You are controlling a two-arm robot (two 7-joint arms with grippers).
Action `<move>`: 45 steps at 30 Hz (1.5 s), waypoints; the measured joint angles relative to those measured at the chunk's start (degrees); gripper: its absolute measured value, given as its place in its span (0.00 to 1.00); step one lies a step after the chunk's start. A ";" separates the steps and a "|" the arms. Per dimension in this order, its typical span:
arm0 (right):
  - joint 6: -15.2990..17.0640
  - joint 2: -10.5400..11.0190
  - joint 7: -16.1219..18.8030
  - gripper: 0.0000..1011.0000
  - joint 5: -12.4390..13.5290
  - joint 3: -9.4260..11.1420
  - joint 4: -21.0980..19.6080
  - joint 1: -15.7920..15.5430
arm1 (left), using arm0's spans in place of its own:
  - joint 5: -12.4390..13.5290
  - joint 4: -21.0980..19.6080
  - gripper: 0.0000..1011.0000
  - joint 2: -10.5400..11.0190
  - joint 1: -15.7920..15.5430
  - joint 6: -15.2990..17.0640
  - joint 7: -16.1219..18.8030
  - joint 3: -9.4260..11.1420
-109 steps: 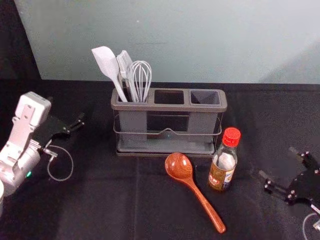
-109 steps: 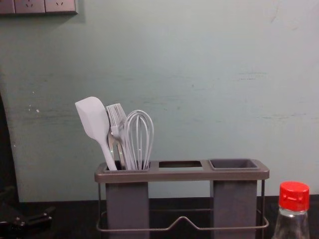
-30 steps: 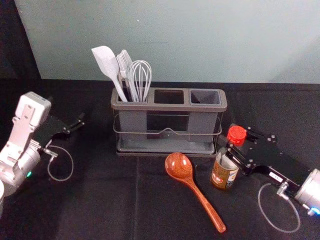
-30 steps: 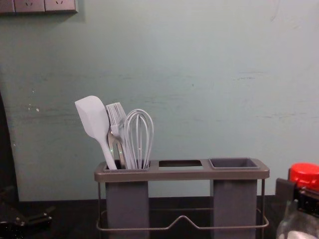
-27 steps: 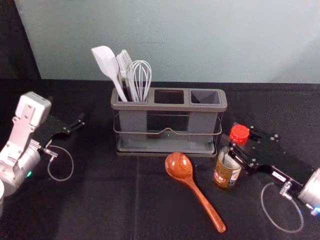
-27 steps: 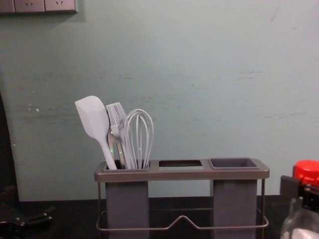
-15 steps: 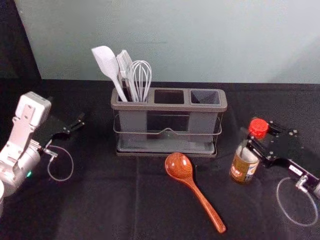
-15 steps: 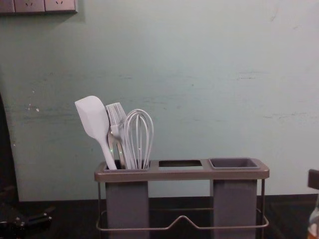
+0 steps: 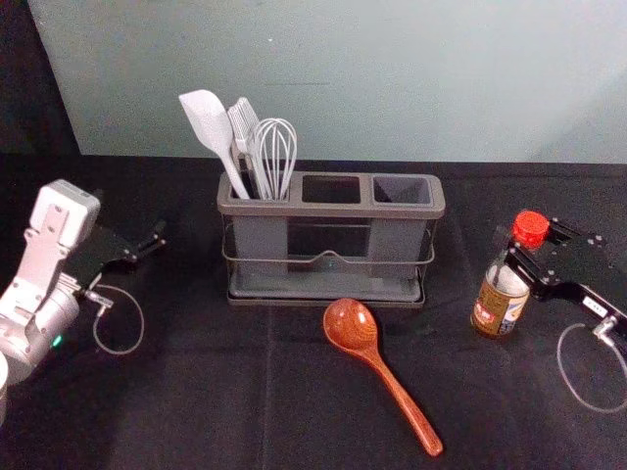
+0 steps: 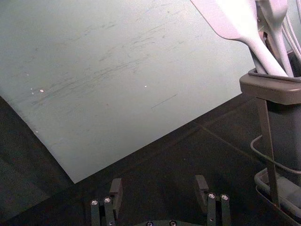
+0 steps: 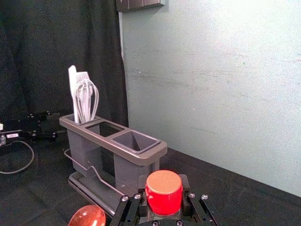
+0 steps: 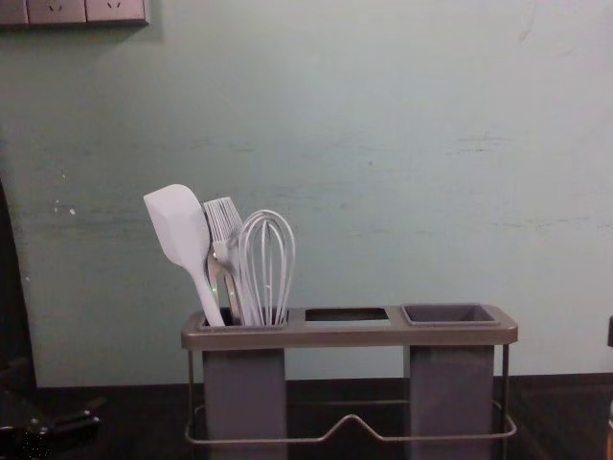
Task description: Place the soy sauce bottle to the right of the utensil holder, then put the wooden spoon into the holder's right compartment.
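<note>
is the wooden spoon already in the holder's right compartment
No, the wooden spoon lies on the dark table in front of the holder, whose right compartment is empty.

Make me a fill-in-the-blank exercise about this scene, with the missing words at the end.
The soy sauce bottle is held by the robot's ____ gripper.
The cap on the bottle is coloured ____.
The whisk and spatula stand in the utensil holder's ____ compartment.
The wooden spoon lies with its bowl nearer the holder than its ____.

Missing words: right; red; left; handle.
</note>
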 joint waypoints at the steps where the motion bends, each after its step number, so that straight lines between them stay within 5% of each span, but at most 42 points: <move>1: 0.13 -0.10 0.00 0.38 -0.01 -0.13 0.26 0.29 | 0.00 0.00 0.99 0.00 0.00 0.00 0.00 0.00; 23: 3.90 -4.18 -0.75 0.38 -1.78 -5.23 8.67 11.16 | 0.00 0.00 0.99 0.00 0.00 0.00 0.00 0.00; 45: 3.68 -6.66 -1.82 0.38 -2.31 -6.86 11.53 13.51 | 0.00 0.00 0.99 0.00 0.00 0.00 0.00 0.00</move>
